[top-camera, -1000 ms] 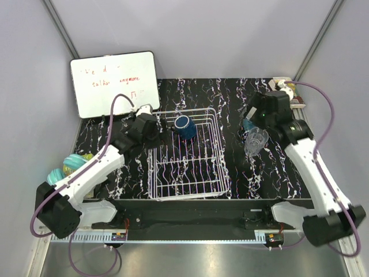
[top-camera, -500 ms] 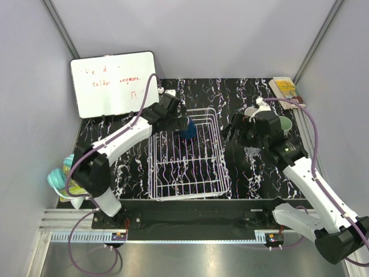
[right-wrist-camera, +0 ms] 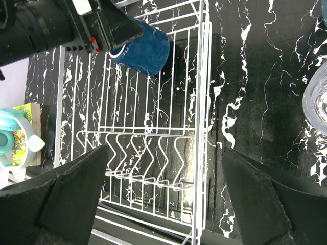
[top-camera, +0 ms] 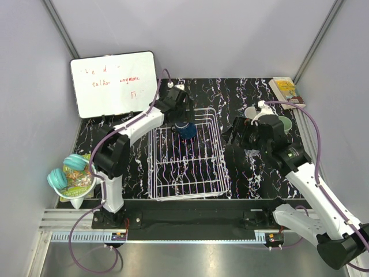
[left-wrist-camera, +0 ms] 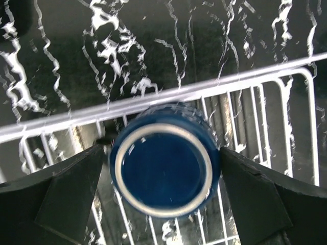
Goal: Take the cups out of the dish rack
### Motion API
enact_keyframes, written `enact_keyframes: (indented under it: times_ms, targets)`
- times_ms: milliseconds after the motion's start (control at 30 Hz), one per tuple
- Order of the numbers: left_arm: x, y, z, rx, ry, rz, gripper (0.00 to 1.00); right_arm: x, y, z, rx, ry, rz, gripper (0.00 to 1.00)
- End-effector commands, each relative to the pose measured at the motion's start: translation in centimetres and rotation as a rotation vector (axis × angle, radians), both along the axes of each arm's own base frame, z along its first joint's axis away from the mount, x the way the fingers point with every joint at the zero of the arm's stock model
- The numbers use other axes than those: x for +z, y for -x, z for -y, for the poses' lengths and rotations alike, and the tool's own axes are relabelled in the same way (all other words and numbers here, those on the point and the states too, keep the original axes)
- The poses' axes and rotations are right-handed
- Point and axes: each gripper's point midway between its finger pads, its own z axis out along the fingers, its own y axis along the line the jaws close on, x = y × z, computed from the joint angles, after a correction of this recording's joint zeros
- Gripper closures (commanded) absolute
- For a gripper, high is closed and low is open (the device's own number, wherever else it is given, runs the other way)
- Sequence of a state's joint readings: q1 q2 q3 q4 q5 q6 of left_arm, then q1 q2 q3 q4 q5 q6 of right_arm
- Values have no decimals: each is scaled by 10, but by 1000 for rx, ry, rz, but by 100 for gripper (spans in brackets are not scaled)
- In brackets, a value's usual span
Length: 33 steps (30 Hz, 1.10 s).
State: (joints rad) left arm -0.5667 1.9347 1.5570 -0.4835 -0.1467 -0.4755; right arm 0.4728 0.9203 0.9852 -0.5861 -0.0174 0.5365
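Left wrist view: dark navy mug (left-wrist-camera: 163, 173), seen end-on, just inside far rim of white wire dish rack (left-wrist-camera: 286, 81), centred between spread fingers of left claw (left-wrist-camera: 161, 150); contact not discernible. Right claw (right-wrist-camera: 164, 150) wide open, holding nothing, hovering above rack's right side. Clear glass (right-wrist-camera: 318, 97) standing on black marbled desk (right-wrist-camera: 255, 76), right of rack.

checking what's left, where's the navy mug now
Top view: the navy mug sits at the far end of the dish rack, between the open jaws of the left gripper.
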Motion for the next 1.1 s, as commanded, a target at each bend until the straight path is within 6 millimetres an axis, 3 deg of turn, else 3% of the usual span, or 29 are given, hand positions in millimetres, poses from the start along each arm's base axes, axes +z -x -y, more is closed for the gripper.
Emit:
enact_keyframes:
  times_ms: [0, 300, 500, 633, 700, 767, 833, 1000, 1067]
  targets:
    - [-2, -21, -5, 16, 13, 23, 1, 13, -3, -7, 37, -16, 54, 0]
    - [-28, -27, 2, -13, 10, -27, 1, 7, -6, -9, 33, -8, 36, 0]
    - [-50, -13, 3, -40, -2, -83, 1, 1, -7, -9, 25, -6, 21, 0]
    - [-54, -4, 0, -52, -29, -87, 2, -2, -8, -8, 19, -4, 15, 0]
    - [-53, 1, 1, -65, -31, -81, 11, -5, -8, -7, 14, -2, 11, 0]
    - [-53, 5, -1, -63, -44, -77, 49, -6, -8, -7, 12, -1, 9, 0]
    - [-50, 6, -6, -42, -57, -67, 100, -6, -8, -7, 9, -4, 10, 0]
    - [-36, 8, -12, -21, -57, -41, 100, -4, -9, -5, 0, -1, 20, 0]
    - [-18, 7, -15, -8, -47, -2, 100, -1, -8, -5, 0, -5, 26, 0]
